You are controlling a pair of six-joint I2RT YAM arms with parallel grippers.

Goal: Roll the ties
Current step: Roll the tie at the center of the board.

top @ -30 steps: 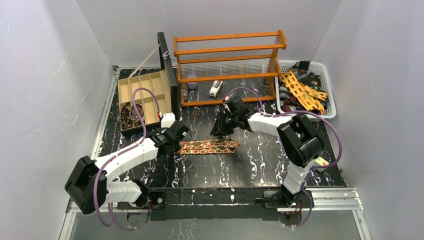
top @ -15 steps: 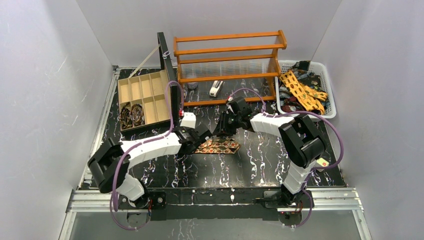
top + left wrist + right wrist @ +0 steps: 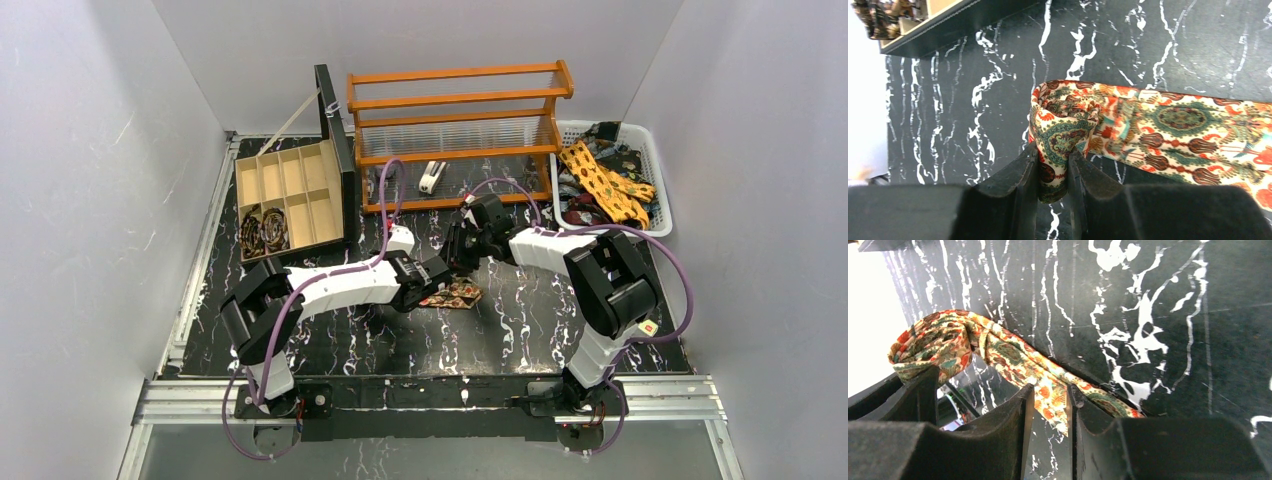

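From above, a red-and-gold patterned tie (image 3: pixel 458 294) lies partly rolled near the middle of the black marbled desk (image 3: pixel 520 325). The left arm (image 3: pixel 340 285) ends at the tie's left end. The right arm (image 3: pixel 540 248) comes down just beyond it, toward the far edge. Coiled ties (image 3: pixel 262 232) sit in the near compartments of a wooden box (image 3: pixel 290 165) at the far-left corner. Loose ties (image 3: pixel 600 180) fill a white basket (image 3: pixel 655 175) at the far-right corner.

From the left wrist, the left jaws are pinching the roll (image 3: pixel 1064 127), and the flat strip runs off rightward on the desk.

From the right wrist, the strip passes beneath the right jaws. Whether they grip it I cannot tell.
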